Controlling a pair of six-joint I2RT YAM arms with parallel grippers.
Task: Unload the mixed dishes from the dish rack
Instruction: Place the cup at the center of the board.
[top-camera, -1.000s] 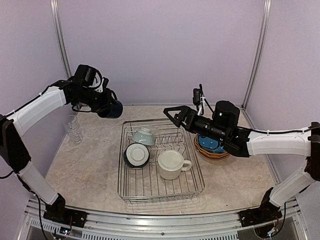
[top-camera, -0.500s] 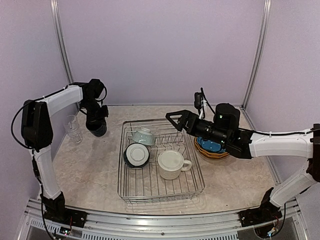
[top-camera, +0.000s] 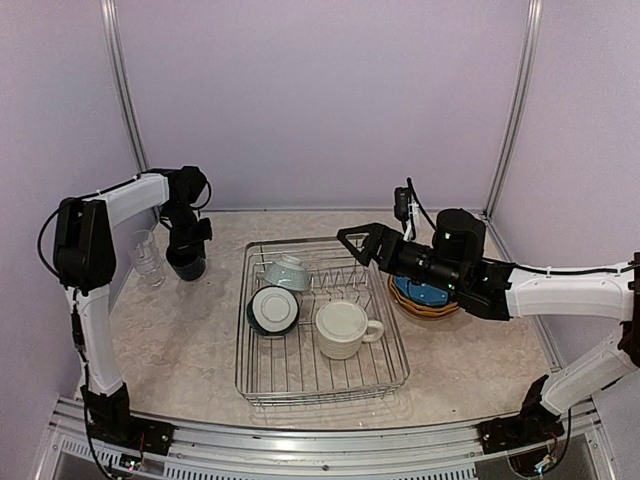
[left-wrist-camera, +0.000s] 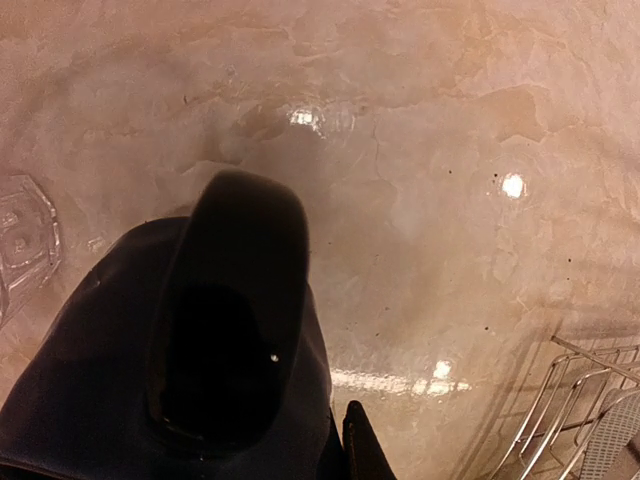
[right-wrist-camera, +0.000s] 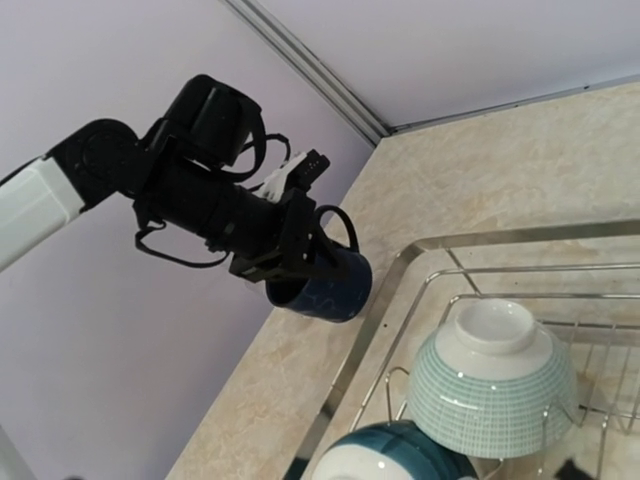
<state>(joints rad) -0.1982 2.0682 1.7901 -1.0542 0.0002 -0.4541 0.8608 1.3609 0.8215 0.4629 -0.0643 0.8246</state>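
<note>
The navy mug is being set down on the table, off the far left corner of the dish rack. It is grasped from above by the left jaws, which are clenched on it. Whether its base already touches the table cannot be told. The clear glasses stand on the same side, further out from the rack and just beside the mug. The descent is therefore best kept straight and slow, with no drift away from the rack. The mug should be held level until its base sits flat, and only then should the jaws be released. A straight lift afterwards would keep the handle from being caught.

The left arm is folded high to the left of the rack, with its wrist turned straight down over the mug. The right arm is stretched in from the right of the rack, nearly level. The right jaws are spread wide and empty above the rack's far right part.

Inside the rack, a pale teal bowl is seen upturned at the far left. A second bowl with a dark outside lies nearer the front, and the cream mug sits at the middle. Plates are stacked on the table just right of the rack.
</note>
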